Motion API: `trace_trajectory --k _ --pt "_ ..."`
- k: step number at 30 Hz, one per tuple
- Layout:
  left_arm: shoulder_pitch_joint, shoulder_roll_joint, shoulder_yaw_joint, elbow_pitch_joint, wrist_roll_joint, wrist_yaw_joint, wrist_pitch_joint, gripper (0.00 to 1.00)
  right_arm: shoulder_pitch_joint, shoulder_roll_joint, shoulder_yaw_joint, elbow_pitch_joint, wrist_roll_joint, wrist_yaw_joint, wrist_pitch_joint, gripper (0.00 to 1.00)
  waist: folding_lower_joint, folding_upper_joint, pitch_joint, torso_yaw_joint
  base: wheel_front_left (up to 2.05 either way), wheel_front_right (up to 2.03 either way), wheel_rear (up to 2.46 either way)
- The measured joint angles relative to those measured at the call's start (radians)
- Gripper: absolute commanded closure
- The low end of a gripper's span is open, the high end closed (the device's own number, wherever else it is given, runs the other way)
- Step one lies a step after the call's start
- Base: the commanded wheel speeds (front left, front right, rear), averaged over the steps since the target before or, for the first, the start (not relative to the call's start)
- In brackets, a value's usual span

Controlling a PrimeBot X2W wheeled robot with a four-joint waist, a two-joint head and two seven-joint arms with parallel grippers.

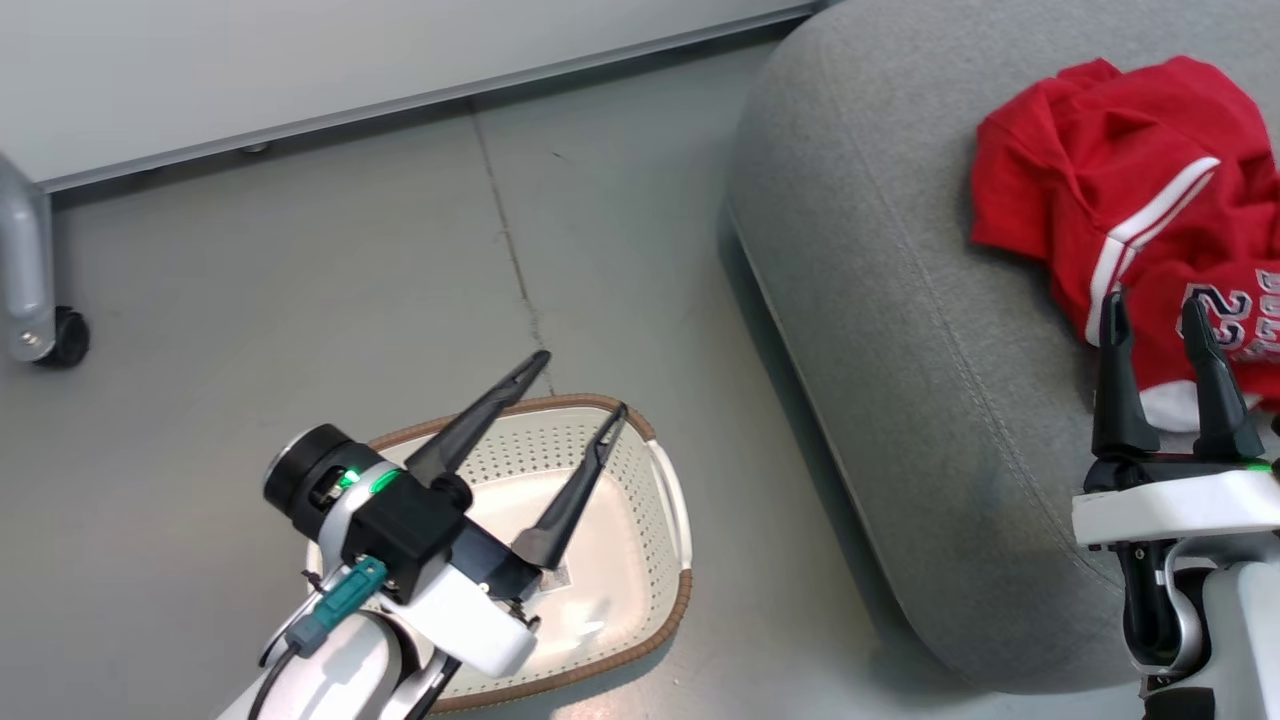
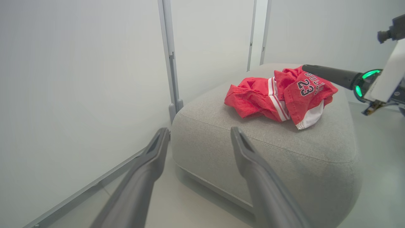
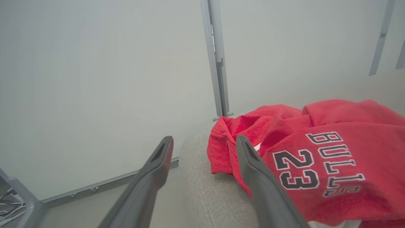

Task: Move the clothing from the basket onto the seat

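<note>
The red clothing [image 1: 1130,190], a jersey with white trim and the number 23, lies crumpled on the grey seat [image 1: 880,300]. It also lies atop the seat [image 2: 272,142] as the clothing [image 2: 278,96] in the left wrist view, and as the clothing [image 3: 310,158] close to the right wrist camera. My right gripper [image 1: 1155,310] is open just at the jersey's near edge, holding nothing. My left gripper [image 1: 585,385] is open above the cream basket [image 1: 655,480], whose visible floor is bare. In the left wrist view one right finger [image 2: 329,74] reaches over the jersey.
The basket stands on grey floor, left of the seat. A white wall panel with a metal base rail [image 1: 400,100] runs along the back. A grey frame leg on a black caster [image 1: 60,335] stands at far left. Vertical metal posts [image 2: 169,60] rise behind the seat.
</note>
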Motion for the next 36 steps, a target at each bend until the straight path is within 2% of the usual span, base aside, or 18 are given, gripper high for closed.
trace_trajectory --k 7,18,26,36 --pt "0.046 -0.008 0.091 0.016 -0.05 0.077 -0.035 0.0 0.053 0.017 0.056 -0.153 -0.064 0.0 0.034 0.0 0.0 0.0 -0.03 0.081 0.0 0.0 0.0" --pt "0.141 -0.001 0.246 0.023 -0.098 0.166 -0.054 0.0 0.106 0.026 0.111 -0.249 -0.112 0.0 0.077 0.0 0.0 0.0 -0.078 0.175 0.0 0.0 0.0" --pt "0.202 -0.001 0.332 0.014 -0.111 0.19 -0.056 0.0 0.13 0.027 0.132 -0.26 -0.123 0.0 0.088 0.0 0.0 0.0 -0.104 0.199 0.0 0.0 0.0" --pt "0.242 -0.026 0.378 0.02 -0.104 0.184 -0.057 0.0 0.162 0.027 0.125 -0.265 -0.119 0.0 0.098 0.0 0.0 0.0 -0.129 0.21 0.0 0.0 0.0"
